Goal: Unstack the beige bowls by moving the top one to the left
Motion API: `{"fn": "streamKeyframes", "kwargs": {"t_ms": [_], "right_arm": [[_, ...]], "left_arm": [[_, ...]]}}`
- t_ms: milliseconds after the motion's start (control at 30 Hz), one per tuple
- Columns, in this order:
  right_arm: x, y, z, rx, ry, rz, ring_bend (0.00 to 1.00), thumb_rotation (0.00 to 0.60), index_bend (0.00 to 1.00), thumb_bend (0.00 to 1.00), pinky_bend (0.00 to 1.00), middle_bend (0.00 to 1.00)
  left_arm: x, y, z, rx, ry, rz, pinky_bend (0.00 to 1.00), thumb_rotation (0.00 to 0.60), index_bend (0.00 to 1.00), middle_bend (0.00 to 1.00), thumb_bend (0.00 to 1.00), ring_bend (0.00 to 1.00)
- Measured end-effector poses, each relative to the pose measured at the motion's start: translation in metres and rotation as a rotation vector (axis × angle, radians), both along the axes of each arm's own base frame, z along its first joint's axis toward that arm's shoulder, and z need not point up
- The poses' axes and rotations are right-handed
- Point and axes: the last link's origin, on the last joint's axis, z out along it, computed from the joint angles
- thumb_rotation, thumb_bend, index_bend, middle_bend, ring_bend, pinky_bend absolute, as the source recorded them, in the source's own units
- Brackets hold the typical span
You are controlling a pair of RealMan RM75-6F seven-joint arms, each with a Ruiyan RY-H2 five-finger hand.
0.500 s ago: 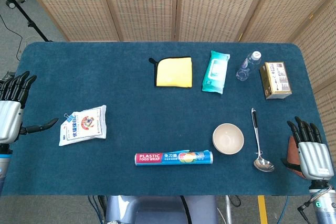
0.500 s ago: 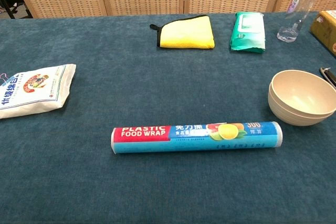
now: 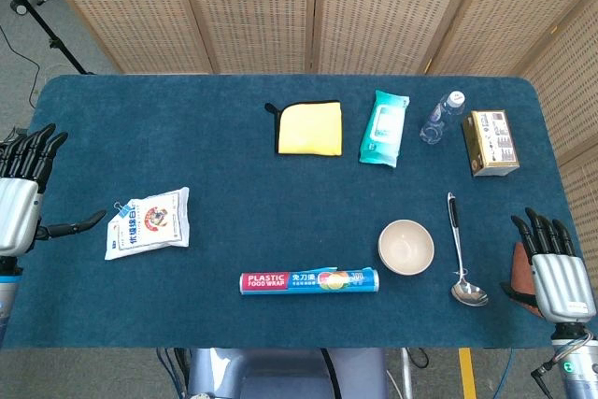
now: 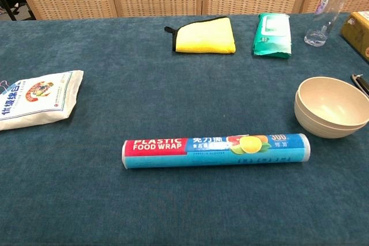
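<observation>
Sitting toward the bench's (image 3: pixel 234 147) right front corner, the beige bowls (image 3: pixel 405 247) remain stacked, one nested in the other, as the double rim in the chest view shows. Just left of them, along the front edge, lies the food wrap roll (image 3: pixel 309 281); just to their right lies a metal ladle (image 3: pixel 460 263). Near the back edge sit a yellow cloth (image 3: pixel 309 128), a pack of wipes (image 3: pixel 384 128), a water bottle (image 3: pixel 441 117) and a brown box (image 3: pixel 491 142). A white bag (image 3: pixel 149 221) lies near the left edge. The left robot hand (image 3: pixel 21 198) hovers at the left edge, fingers spread wide, holding nothing. The right robot hand (image 3: pixel 551 266) sits at the right front corner, fingers extended apart, empty.
</observation>
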Motion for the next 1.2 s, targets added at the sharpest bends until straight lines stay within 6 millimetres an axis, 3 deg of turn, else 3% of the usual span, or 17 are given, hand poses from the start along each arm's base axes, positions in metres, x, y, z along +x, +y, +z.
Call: {"fn": "streamKeyframes", "kwargs": {"t_ms": [133, 300, 700, 1200], "right_arm": [[0.004, -0.002, 0.000, -0.015, -0.007, 0.030, 0.00, 0.600, 0.16, 0.00, 0.00, 0.00], [0.010, -0.005, -0.002, -0.050, -0.033, 0.112, 0.00, 0.600, 0.30, 0.17, 0.00, 0.00], [0.008, -0.009, -0.009, -0.057, -0.037, 0.135, 0.00, 0.600, 0.36, 0.18, 0.00, 0.00], [0.017, 0.000, -0.026, 0.000, -0.025, 0.140, 0.00, 0.600, 0.44, 0.18, 0.00, 0.00]], "left_arm": [[-0.003, -0.001, 0.002, -0.003, 0.002, 0.008, 0.00, 0.322, 0.00, 0.00, 0.10, 0.00], [-0.008, -0.005, 0.007, 0.009, 0.009, 0.023, 0.00, 0.322, 0.00, 0.00, 0.10, 0.00], [-0.013, -0.006, 0.011, 0.014, 0.022, 0.032, 0.00, 0.322, 0.00, 0.00, 0.10, 0.00], [-0.011, -0.008, 0.008, 0.003, 0.009, 0.023, 0.00, 0.322, 0.00, 0.00, 0.10, 0.00]]}}
